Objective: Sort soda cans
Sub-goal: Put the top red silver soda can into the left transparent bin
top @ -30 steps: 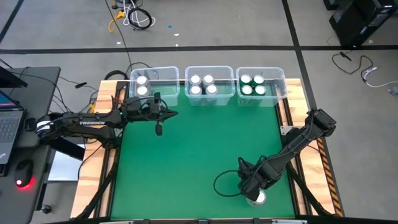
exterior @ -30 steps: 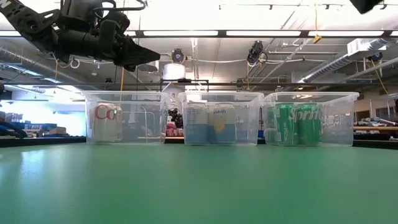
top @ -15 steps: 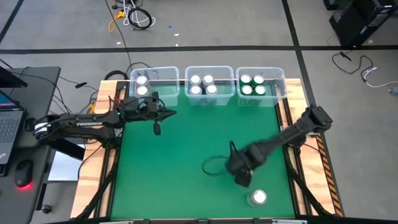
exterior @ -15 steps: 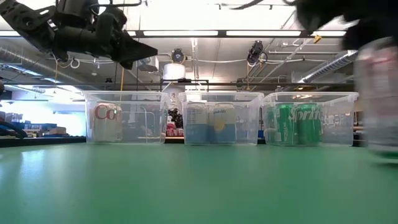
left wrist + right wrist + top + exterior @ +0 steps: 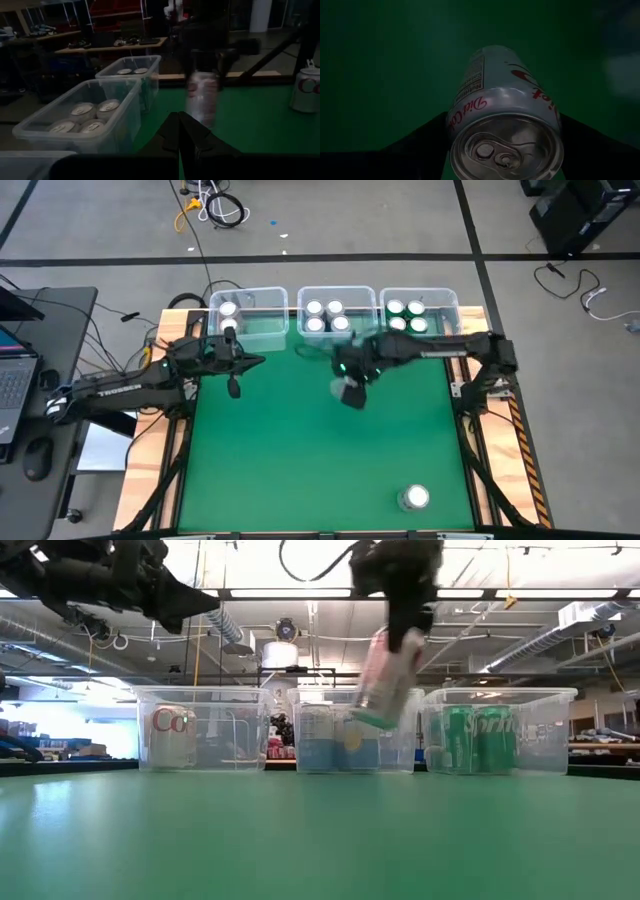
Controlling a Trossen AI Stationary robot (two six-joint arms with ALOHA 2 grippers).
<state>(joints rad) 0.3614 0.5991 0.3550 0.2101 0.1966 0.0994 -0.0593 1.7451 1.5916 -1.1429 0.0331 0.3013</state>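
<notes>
lifted since a second ago, silver diet cola can (image 5: 381, 680) is hanging tilted, clamped in right gripper (image 5: 350, 388), above green table (image 5: 300, 460) near the middle clear plastic bin (image 5: 337, 316); left gripper (image 5: 234, 388) is hovering, fingers together.

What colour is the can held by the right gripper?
Silver with red lettering; the can shows best in the right wrist view.

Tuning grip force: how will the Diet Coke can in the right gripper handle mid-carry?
Diet Coke can hangs tilted in the right gripper, so its smooth sides may slip. Thin aluminium probably dents if squeezed hard. Set down off-upright, it would likely tip and roll.
</notes>
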